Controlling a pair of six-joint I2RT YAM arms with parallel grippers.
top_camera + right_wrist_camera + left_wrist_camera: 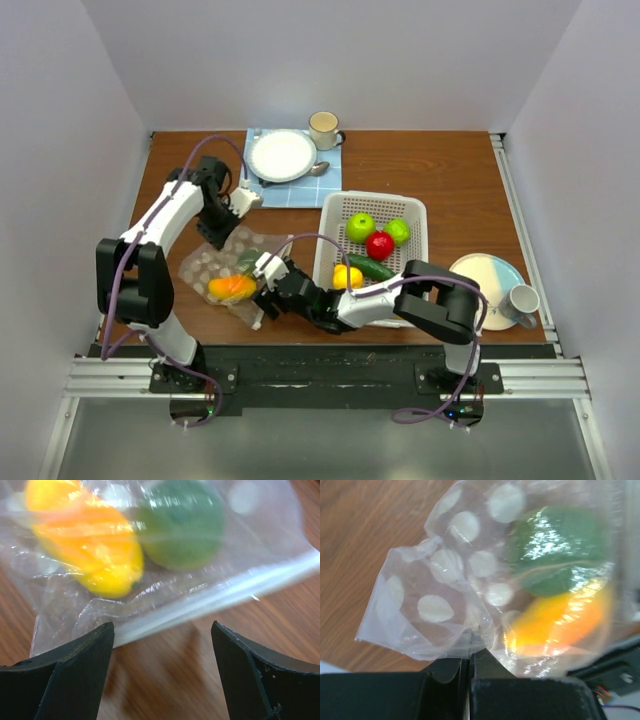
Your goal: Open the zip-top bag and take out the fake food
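The zip-top bag (pixel 212 265) lies on the wooden table left of the basket, clear with pale dots. Inside it are an orange-yellow piece (pixel 232 288) and a dark green piece (pixel 248 260). My left gripper (pixel 219 236) is shut on the bag's far edge; in the left wrist view the jaws (pixel 469 652) pinch the plastic (pixel 445 585). My right gripper (pixel 268 284) is open at the bag's near right side. In the right wrist view (pixel 162 630) the white zip strip (pixel 220 592) runs just above the spread fingers, not gripped.
A white perforated basket (pixel 420 215) right of the bag holds two green apples (pixel 360 226), a red piece (pixel 379 245), a yellow piece (pixel 347 276) and a cucumber (pixel 372 268). A plate on a blue cloth (pixel 282 155), a cup (pixel 323 128), and another plate with a mug (pixel 520 300) stand around.
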